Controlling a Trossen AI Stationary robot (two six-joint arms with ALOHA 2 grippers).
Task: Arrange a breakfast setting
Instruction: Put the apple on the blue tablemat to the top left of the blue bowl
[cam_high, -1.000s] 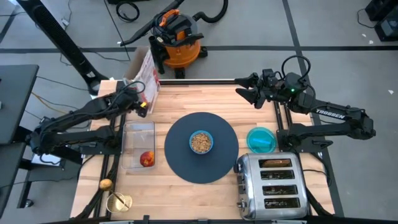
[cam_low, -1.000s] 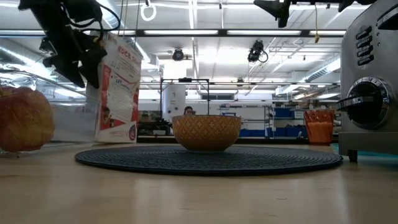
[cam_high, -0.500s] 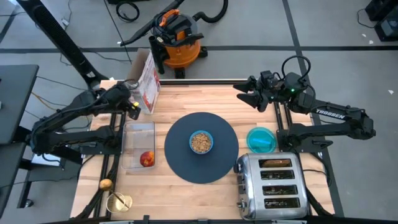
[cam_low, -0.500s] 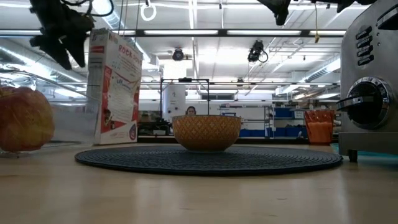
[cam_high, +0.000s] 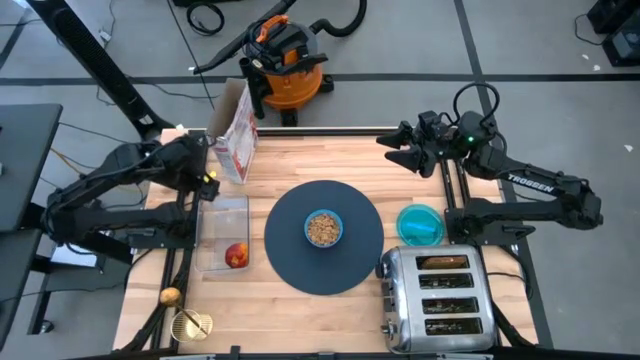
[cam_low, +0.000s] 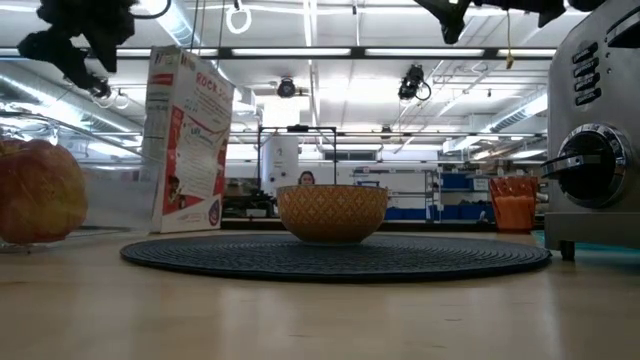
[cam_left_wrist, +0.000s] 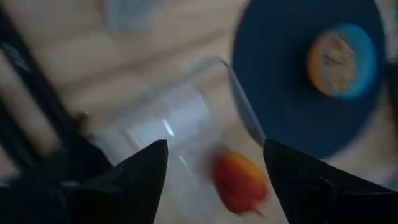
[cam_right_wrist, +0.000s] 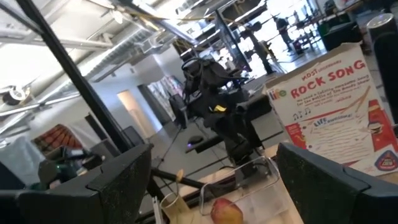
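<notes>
The dark round mat (cam_high: 323, 262) lies mid-table, and the light-blue bowl (cam_high: 323, 228) of cereal stands on its centre. The teal dish (cam_high: 420, 224) sits on the table right of the mat. A red apple (cam_high: 236, 255) lies in a clear tray (cam_high: 223, 220) left of the mat. My left gripper (cam_high: 205, 172) hangs open above the tray's far end, pointing steeply down; in the left wrist view the apple (cam_left_wrist: 239, 182) shows between its fingers, far below. My right gripper (cam_high: 388, 150) is open, high over the far right, pointing toward the left side.
A cereal box (cam_high: 232, 140) stands upright on its base at the far left edge. A chrome toaster (cam_high: 437, 297) fills the near right corner. Small gold-coloured things (cam_high: 188, 323) lie at the near left corner. An orange vacuum (cam_high: 285, 60) stands beyond the table.
My left gripper has risen and drawn away from the cereal box toward the table's near side, tipping to point more steeply down; its fingers stay apart. The cereal box, which leaned toward the right, now stands upright on its base.
</notes>
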